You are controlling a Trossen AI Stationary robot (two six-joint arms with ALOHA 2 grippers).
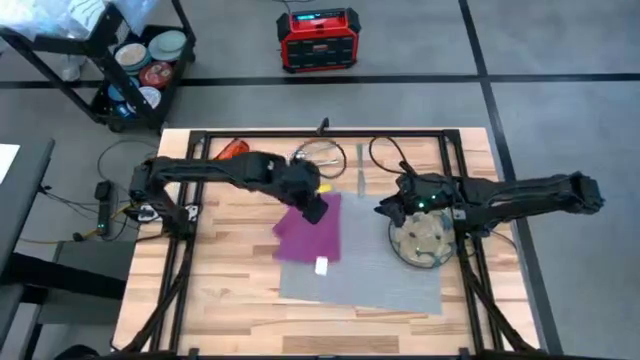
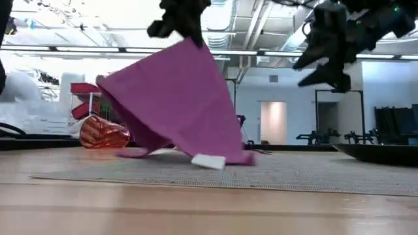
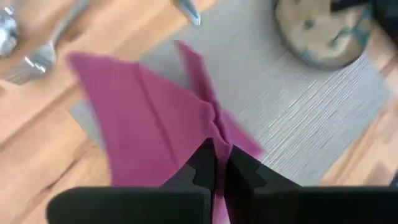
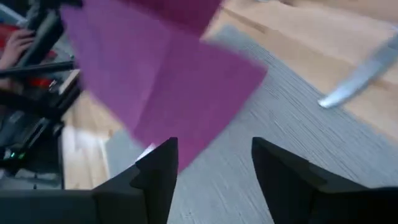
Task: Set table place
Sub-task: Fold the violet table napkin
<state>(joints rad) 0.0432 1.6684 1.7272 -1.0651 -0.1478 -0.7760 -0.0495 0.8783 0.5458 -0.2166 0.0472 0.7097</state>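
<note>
- Clearly the left claw (image 3: 217, 163) is pinching the magenta napkin (image 1: 312, 232) by one corner, fingers closed on the cloth, and the napkin is hanging straight down from it like a tent in the low view, its lower edge and white tag (image 2: 208, 160) touching the grey placemat (image 1: 375, 265).
- Its long axis is running from the claw's far pinch point toward the near left of the placemat; the left arm is plainly the nearer one, being the one gripping it.
- The right claw (image 4: 214, 165) is hovering with its fingers spread apart and gripping nothing, above the plate (image 1: 420, 240), which is sitting at the placemat's right edge.
- The fork (image 3: 37, 59) is lying on bare wood beyond the placemat's far left corner, alongside other cutlery, and a knife (image 4: 360, 78) is lying on the wood just past the far edge.
- The orange cup (image 2: 103, 132) is waiting near the table's (image 1: 225, 300) far left corner.
- My judgement: lowering and releasing should lay the napkin over the placemat's left part, well apart from the plate.
- Beyond the table, a red box (image 1: 318, 38) is standing on the floor and a cart with dishes (image 1: 140, 60) is at the far left.
</note>
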